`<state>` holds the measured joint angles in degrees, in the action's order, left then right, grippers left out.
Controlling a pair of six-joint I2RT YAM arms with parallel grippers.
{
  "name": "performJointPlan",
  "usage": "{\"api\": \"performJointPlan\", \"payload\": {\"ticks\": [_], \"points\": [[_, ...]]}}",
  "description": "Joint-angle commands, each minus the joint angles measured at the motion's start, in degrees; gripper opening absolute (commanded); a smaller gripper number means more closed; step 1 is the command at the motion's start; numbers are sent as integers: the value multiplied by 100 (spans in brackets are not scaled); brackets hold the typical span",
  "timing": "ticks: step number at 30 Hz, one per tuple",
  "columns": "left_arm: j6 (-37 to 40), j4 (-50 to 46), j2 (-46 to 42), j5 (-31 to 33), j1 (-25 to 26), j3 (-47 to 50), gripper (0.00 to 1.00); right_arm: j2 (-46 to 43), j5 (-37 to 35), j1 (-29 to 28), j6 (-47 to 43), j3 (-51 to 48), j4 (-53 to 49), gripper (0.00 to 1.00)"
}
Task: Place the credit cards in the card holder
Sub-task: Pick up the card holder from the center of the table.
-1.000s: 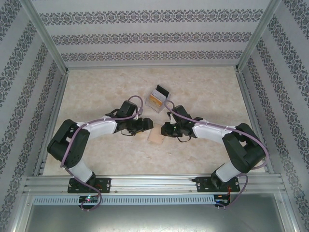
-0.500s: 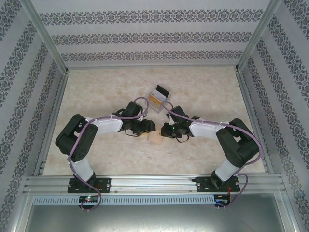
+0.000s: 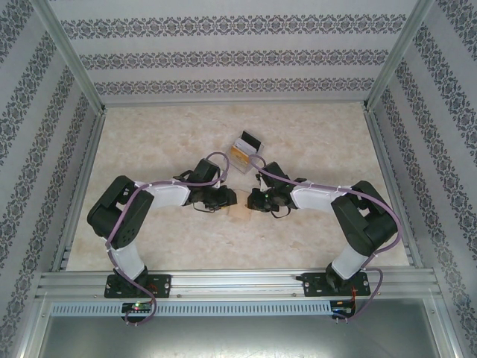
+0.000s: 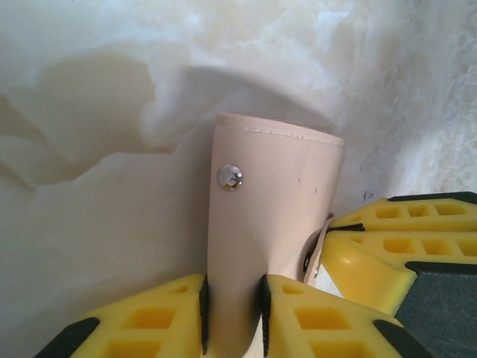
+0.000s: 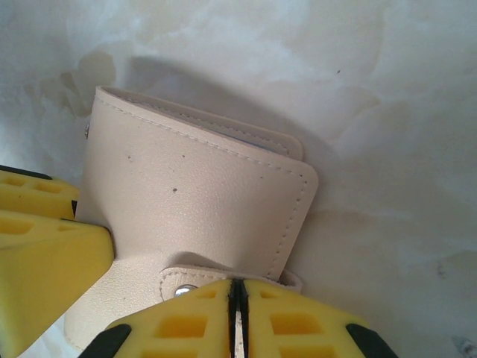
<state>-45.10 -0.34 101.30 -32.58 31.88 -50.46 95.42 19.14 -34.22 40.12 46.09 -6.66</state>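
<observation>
Card holder first: the small tan, stitched, leather-look wallet [image 3: 240, 212] is out in the middle of the cream marbled tabletop [image 3: 149, 142], caught between the two arms. On the left, the left end effector [image 4: 232, 306] has its yellow fingers clamped on one cover panel, which stands up out of the grip with a shiny metal snap stud [image 4: 229, 177] near its edge. From the right wrist view the holder [image 5: 194, 194] looks folded over, a second layer peeking out under the top flap. On the right, the right end effector [image 5: 238, 298] is pinched almost completely together on the little strap tab that carries the other snap. I'd judge the thing light, soft and floppy: it curves where it is held, so pulling the covers apart wants firm pinches near the edges, on the panel and the tab, not on the smooth middle, where it could slip. Just behind the pair stands a clear plastic box [image 3: 244, 153] with the credit cards in it, an orange-yellow one [image 3: 238, 154] and a black one [image 3: 250, 140]; thin, stiff, slick pieces, likely best taken by an edge.
</observation>
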Motion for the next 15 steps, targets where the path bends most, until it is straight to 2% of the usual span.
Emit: {"api": "performJointPlan", "payload": {"ticks": [1,8,15], "points": [[-38,470,-239,-215,99,42,20,115,-307,30,-13,74,-264,14],[-244,854,-418,-232,108,184,0,-355,-502,-88,47,399,-519,22],[-359,991,-410,-209,117,248,0,-378,-504,-249,214,507,-355,27]]}}
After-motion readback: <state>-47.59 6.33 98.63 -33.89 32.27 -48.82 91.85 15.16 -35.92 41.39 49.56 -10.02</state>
